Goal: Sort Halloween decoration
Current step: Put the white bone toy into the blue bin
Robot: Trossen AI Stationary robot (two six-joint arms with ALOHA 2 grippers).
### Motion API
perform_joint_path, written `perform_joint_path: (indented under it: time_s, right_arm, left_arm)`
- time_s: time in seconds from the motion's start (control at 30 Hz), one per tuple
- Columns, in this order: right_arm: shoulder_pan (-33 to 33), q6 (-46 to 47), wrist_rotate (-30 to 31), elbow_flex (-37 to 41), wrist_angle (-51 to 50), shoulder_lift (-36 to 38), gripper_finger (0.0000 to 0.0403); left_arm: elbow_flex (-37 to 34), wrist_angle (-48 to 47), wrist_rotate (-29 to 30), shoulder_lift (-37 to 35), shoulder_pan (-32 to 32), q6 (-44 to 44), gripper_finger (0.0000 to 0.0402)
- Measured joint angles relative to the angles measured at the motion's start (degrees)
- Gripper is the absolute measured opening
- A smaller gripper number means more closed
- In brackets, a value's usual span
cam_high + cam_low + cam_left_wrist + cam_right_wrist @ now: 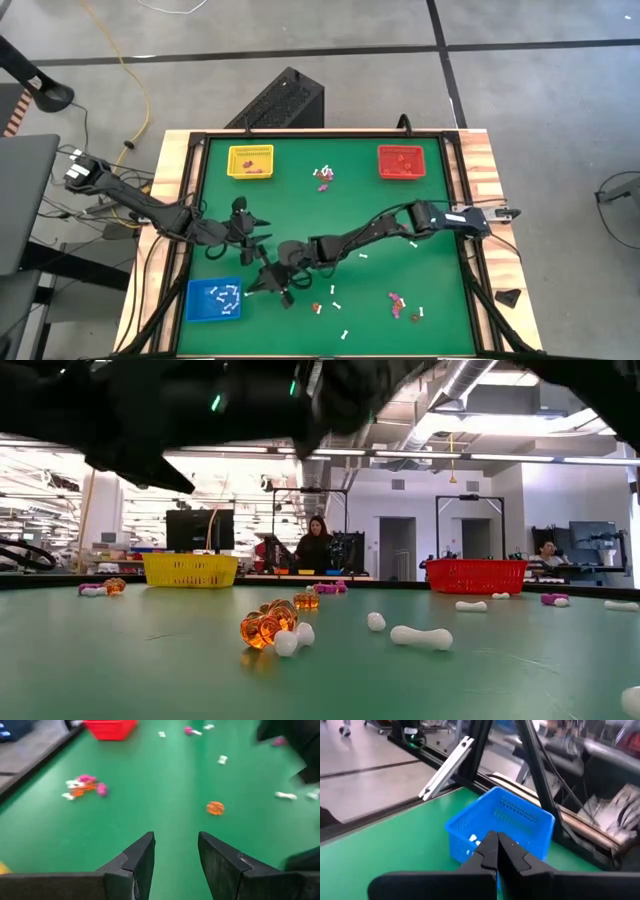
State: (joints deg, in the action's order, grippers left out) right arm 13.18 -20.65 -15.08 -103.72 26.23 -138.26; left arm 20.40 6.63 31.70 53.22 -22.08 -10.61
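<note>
Just beside the blue tray [501, 827], the right gripper [496, 851] has its fingers pinched together, so it should centre over the white bone pieces [224, 294] before releasing, while the left gripper [176, 854] hangs half-spread above bare mat.

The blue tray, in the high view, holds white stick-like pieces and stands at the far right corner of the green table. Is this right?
Not quite. The blue tray does hold white stick-like pieces, but the high view shows it at the near left corner of the green table. The far right corner holds the red tray.
</note>
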Motion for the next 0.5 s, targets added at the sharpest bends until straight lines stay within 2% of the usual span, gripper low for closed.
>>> perform_joint_path:
  time_s: [0.07,0.13,0.23,0.37,0.5]
  right_arm:
    - [0.45,-1.58,0.15,-0.67,5.47,-2.22,0.0023]
    - [0.79,-3.10,0.94,-1.80,10.03,-3.68,0.0023]
    - [0.91,-4.69,1.49,-4.09,9.90,-4.75,0.0023]
    - [0.16,-3.34,1.91,-4.53,-5.48,-2.46,0.0028]
    - [0.11,-2.56,2.63,-4.57,-30.36,5.87,0.0034]
  left_arm:
    - [-0.04,1.96,-0.54,-0.55,-1.41,2.00,0.0141]
    - [0.06,3.06,1.45,-2.06,-3.24,3.34,0.0141]
    - [0.07,2.15,5.80,-4.42,-6.04,3.08,0.0141]
    - [0.07,1.72,9.17,-6.18,-8.76,3.01,0.0141]
    - [0.09,1.60,9.41,-6.02,-10.26,2.75,0.0141]
